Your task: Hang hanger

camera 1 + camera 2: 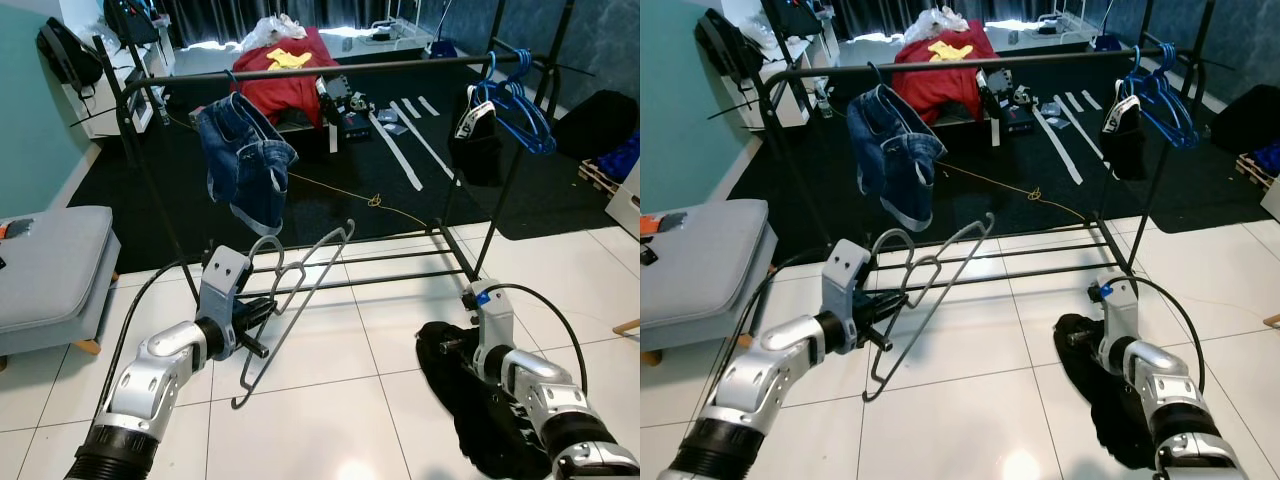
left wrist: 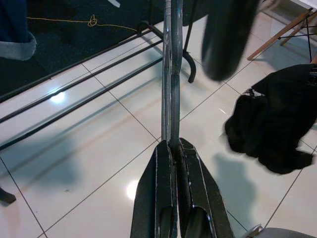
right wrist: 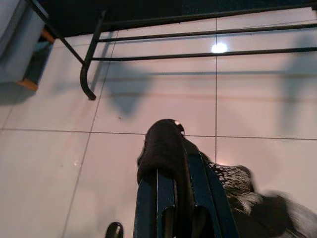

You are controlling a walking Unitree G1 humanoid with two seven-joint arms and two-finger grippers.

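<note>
The left gripper was clamped on a light, stiff wire hanger; the right gripper pinched soft black cloth.

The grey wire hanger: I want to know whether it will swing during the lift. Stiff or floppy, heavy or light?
Probably stiff: the grey wire hanger keeps its shape, held only at one side by the left pincer. Likely light, being thin wire. It may pivot, since the fingers pinch a narrow, smooth-looking rod.
</note>
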